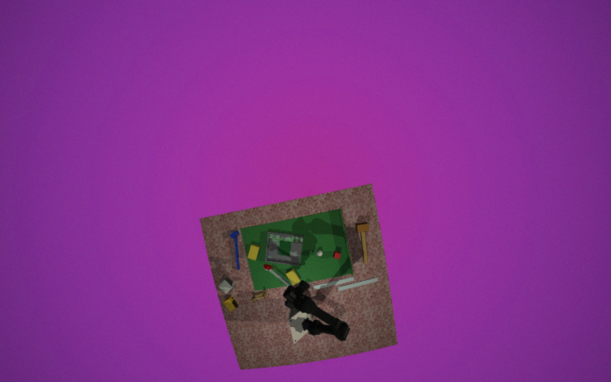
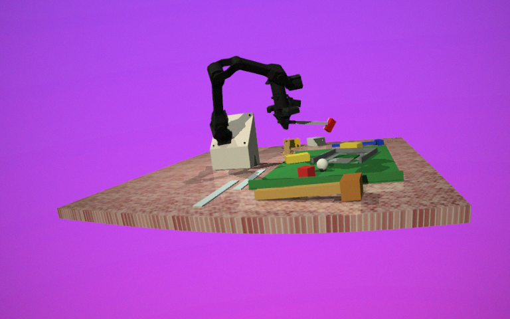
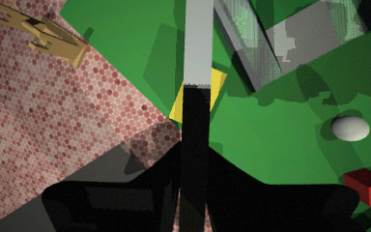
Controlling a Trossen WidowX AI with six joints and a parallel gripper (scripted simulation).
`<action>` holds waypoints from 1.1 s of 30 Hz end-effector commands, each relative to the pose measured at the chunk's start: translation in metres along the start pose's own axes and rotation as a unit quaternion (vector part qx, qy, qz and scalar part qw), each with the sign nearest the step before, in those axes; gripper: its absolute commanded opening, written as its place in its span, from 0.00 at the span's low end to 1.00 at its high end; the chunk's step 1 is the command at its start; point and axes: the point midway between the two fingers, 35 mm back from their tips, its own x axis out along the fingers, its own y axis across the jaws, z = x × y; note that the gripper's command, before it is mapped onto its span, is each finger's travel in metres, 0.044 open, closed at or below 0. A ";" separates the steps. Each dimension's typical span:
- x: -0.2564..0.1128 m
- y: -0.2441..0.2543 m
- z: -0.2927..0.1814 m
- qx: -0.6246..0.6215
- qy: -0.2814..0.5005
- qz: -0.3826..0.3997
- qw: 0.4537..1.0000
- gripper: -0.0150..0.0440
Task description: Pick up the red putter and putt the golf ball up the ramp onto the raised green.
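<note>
My gripper (image 1: 294, 290) (image 2: 285, 125) (image 3: 190, 146) is shut on the black grip of the red putter (image 1: 267, 267) (image 2: 329, 124) (image 3: 198, 43). The putter is in the air, its shaft roughly level and its red head pointing away from the arm, toward the far left of the green mat (image 1: 324, 265) (image 2: 278, 173) (image 3: 271, 155). The white golf ball (image 1: 319, 253) (image 2: 322, 164) (image 3: 350, 128) rests on the mat, between the red cube and the grey ramp (image 2: 344, 159) (image 3: 314, 34). Grey walls (image 1: 267, 247) (image 3: 242, 53) surround the green patch beyond the ramp.
A red cube (image 1: 336, 255) (image 2: 306, 171) and yellow blocks (image 1: 293, 276) (image 1: 253, 251) (image 2: 297, 157) stand on the mat. Around it lie a wooden mallet (image 1: 362, 227) (image 2: 350, 187), a blue hammer (image 1: 236, 251), pale strips (image 1: 358, 284) (image 2: 216, 193), a wooden rack (image 1: 259, 295) (image 3: 63, 43) and a grey block (image 1: 225, 285).
</note>
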 end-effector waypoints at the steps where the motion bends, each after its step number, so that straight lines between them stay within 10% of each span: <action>1: -0.004 -0.016 -0.016 0.063 0.005 -0.009 0.998 0.25; 33: -0.020 -0.103 -0.152 0.496 0.029 -0.087 0.863 0.25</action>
